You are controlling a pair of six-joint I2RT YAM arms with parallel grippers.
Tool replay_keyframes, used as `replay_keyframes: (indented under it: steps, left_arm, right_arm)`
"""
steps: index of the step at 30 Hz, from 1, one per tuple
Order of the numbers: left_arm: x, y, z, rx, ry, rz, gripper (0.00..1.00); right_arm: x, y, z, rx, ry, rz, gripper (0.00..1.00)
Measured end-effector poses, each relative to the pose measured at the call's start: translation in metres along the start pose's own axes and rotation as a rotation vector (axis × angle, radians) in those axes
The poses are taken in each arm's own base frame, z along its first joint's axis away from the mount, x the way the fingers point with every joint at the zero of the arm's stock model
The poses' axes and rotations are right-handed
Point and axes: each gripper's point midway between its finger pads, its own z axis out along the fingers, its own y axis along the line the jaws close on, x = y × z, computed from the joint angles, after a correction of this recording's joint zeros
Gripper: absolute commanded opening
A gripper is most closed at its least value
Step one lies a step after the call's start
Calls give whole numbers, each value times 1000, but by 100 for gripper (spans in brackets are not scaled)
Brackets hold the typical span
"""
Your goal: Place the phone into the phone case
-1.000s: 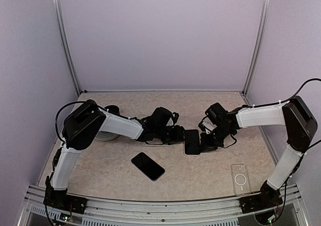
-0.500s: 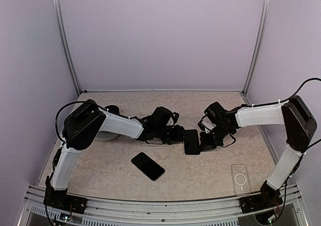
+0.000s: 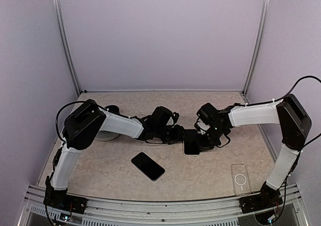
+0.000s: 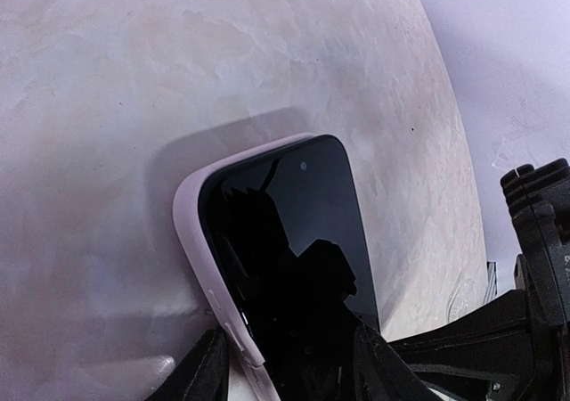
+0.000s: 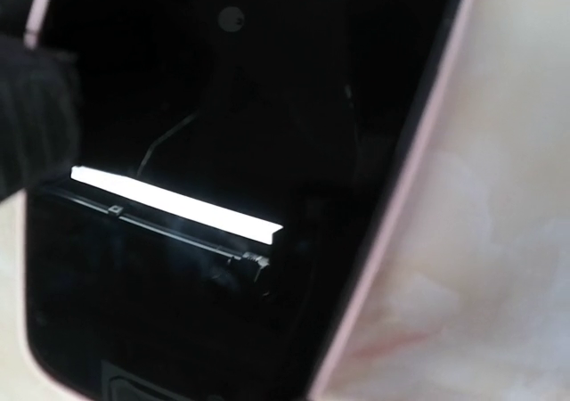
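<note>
A black phone (image 3: pixel 190 145) lies screen up in a pale pink phone case (image 4: pixel 190 232) at the middle of the table. My left gripper (image 3: pixel 178 135) reaches in from the left. In the left wrist view its gripper (image 4: pixel 285 370) has one finger on each long side of the case and is part open. My right gripper (image 3: pixel 201 142) is shut and sits low over the phone's right edge; whether it touches is unclear. The right wrist view is filled by the dark phone screen (image 5: pixel 223 80) and the case's pink rim (image 5: pixel 419 151); one dark finger shows at the left edge.
A second black phone (image 3: pixel 148 166) lies loose near the front, left of centre. A clear case (image 3: pixel 240 179) with a ring mark lies at the front right. A white round object (image 3: pixel 104 135) sits under the left arm. Metal frame posts (image 3: pixel 65 40) stand at the back corners.
My right gripper has closed and moved down, over the phone's right edge. The left gripper and the cased phone have stayed where they were.
</note>
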Motion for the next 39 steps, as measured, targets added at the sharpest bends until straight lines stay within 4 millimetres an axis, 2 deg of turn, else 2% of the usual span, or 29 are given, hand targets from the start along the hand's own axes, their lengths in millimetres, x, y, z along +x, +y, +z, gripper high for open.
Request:
replay_keyframes:
  steps: [6, 9, 13, 16, 18, 20, 23, 28, 30, 34, 39]
  left_arm:
    - [0, 0, 0, 1, 1, 0, 49]
    - [0, 0, 0, 1, 1, -1, 49]
    - [-1, 1, -1, 3, -4, 0, 49]
    - [-1, 1, -1, 3, -5, 0, 49]
    - [-1, 1, -1, 3, -5, 0, 49]
    - [-2, 1, -1, 3, -6, 0, 49]
    - [-3, 3, -1, 2, -8, -3, 49]
    - [-4, 3, -2, 4, -6, -4, 49]
    - [-4, 3, -1, 3, -6, -5, 48]
    - [-5, 3, -1, 1, -1, -10, 48]
    - [-6, 4, 0, -1, 5, -14, 48]
  right_arm:
    - [-7, 5, -10, 17, -3, -30, 0]
    - [-13, 2, -14, 12, -5, -30, 6]
    - [-45, 5, -30, -50, -80, -17, 17]
    - [-79, -4, -47, -86, -169, 2, 37]
    - [-92, -9, -54, -98, -200, 11, 43]
    - [-103, -16, -56, -105, -219, 17, 41]
    - [-114, -23, -44, -108, -216, 18, 30]
    - [-108, -30, -12, -120, -150, 13, 23]
    - [-105, -29, -4, -137, -131, 11, 17]
    - [-107, -26, -4, -155, -133, 8, 0]
    - [-112, -31, -5, -145, -161, 13, 0]
